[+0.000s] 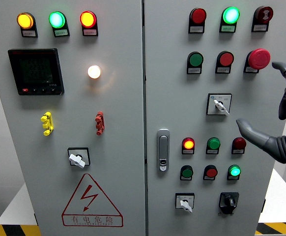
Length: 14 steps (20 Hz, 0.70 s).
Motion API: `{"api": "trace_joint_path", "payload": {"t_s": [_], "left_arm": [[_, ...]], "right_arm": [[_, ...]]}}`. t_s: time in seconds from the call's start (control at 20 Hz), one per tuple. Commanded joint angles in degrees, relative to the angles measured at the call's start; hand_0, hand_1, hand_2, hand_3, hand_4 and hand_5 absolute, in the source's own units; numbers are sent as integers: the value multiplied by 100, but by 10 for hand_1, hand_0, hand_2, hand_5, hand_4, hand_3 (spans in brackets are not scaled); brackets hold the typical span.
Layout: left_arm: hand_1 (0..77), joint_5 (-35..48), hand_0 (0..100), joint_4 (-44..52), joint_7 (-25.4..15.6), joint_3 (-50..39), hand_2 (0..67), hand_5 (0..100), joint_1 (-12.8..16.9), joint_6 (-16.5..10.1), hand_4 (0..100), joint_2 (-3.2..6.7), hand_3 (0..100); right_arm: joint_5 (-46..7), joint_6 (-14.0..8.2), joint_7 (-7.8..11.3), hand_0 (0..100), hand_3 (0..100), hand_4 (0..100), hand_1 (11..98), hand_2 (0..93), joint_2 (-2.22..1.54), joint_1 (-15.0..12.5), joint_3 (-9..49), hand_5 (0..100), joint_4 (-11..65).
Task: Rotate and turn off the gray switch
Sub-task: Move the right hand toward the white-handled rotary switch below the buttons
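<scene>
Fingers of the right hand are partly closed, holding nothing, just right of the gray rotary switch.

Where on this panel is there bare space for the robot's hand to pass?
Bare metal lies between the door handle and the gray switch, and below the yellow clip. The button rows by the right hand are crowded.

The tall grey metal cabinet carries everything. Around its silver door latch: a grey rotary switch up right, coloured lamps beside, a red warning triangle lower left.
</scene>
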Motion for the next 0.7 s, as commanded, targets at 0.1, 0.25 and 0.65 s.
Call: {"api": "trace_joint_path", "payload": {"t_s": [0.1,0.25,0.65], "left_arm": [[0,0,344,0,0,-9,123,123,-1,0,119,0,223],[0,0,343,0,0,-9,123,123,-1,0,119,0,223],[0,0,343,0,0,-9,123,123,-1,0,119,0,223]], "right_arm": [[-7,14,5,0,874,1000,426,202,0,11,33,1000,-9],[-7,14,-4,0,873,1000,424,203,0,20,33,1000,-44],[10,14,-301,0,870,1000,408,403,-9,204,-64,1000,-281]]}}
